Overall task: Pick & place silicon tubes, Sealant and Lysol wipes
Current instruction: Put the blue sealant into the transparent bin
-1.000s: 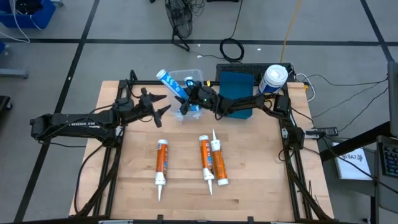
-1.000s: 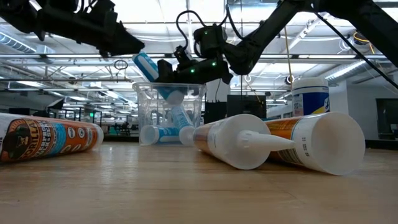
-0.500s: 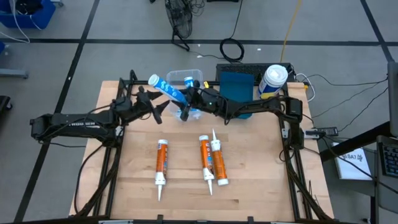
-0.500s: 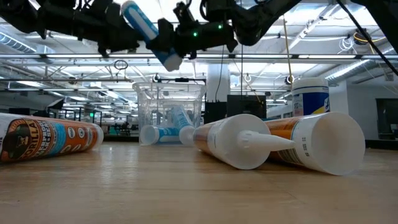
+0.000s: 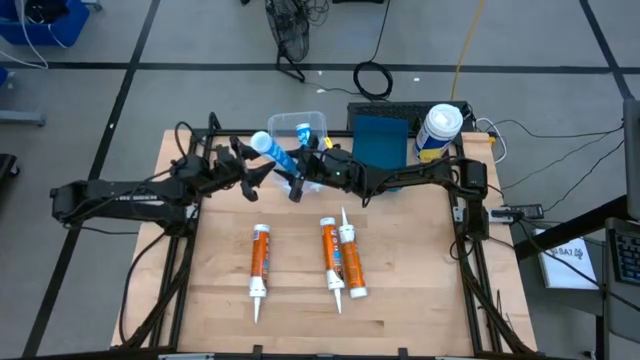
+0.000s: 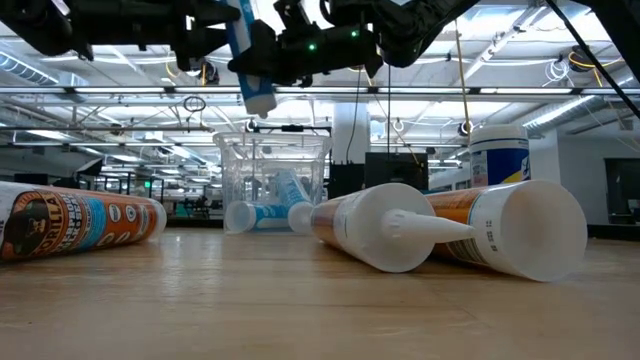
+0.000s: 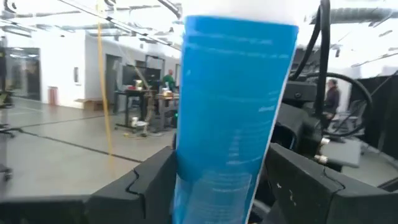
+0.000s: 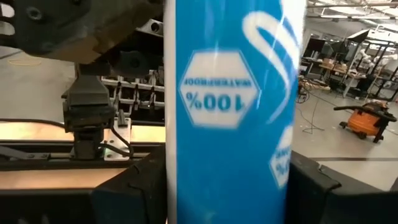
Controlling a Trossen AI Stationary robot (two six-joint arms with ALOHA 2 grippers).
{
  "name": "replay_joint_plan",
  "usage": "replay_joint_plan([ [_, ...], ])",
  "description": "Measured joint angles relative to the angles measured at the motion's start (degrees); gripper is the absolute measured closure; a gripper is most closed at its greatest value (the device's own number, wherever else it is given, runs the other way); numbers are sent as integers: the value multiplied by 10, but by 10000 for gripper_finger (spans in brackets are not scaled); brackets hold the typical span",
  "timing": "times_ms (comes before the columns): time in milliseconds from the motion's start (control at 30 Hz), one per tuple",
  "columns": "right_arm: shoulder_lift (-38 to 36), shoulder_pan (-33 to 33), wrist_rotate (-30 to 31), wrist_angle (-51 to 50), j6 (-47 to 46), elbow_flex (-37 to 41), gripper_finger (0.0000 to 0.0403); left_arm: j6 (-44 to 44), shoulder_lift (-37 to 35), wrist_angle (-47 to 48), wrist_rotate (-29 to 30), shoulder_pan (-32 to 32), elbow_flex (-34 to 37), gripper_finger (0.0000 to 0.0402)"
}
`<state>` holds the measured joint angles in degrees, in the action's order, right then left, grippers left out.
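A blue sealant tube [image 5: 276,152] hangs almost upright over the far middle of the table, between my two grippers. My right gripper [image 5: 298,172] reaches in from the right and is shut on it. My left gripper [image 5: 252,167] comes from the left with its fingers standing on either side of the tube [image 7: 230,112]. Three orange-and-white silicone tubes [image 5: 259,262] [image 5: 330,255] [image 5: 351,262] lie on their sides on the wood. The Lysol wipes [image 5: 438,128] stand upright at the far right. My right gripper pinches the tube's blue body [image 8: 180,180] between its two fingers. The fingers come level from the table's right and lie across the tube. The tube is lifted clear, nearly upright, its white lower end [image 6: 258,98] hanging free. My left gripper has the tube's body [image 7: 186,180] between its fingers; I cannot tell whether they touch it.
A clear plastic bin [image 5: 300,128] stands at the far middle, just behind the grippers, with another blue tube [image 6: 262,210] inside. A blue box [image 5: 380,140] sits beside the wipes. The near part of the table in front of the lying tubes is bare wood.
My right gripper has risen and gone toward the table's near side, drawing the blue tube up out of the clear bin. The tube has swung from a slant to almost upright and now stands between my left gripper's fingers. My left gripper has tipped upward.
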<state>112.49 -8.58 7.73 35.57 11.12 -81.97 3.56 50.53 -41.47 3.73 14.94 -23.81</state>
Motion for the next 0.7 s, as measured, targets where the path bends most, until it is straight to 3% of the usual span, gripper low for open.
replay_joint_plan([
  [267, 0, 0, 4, -29, -16, 0, 190, 4, 103, -122, -23, 6, 0, 162],
  [500, 0, -2, -2, -46, -16, 0, 190, 6, 119, -122, -58, 15, -12, 167],
  [700, -2, -2, -4, -46, -15, 0, 183, -10, 116, -126, -77, 15, -21, 252],
])
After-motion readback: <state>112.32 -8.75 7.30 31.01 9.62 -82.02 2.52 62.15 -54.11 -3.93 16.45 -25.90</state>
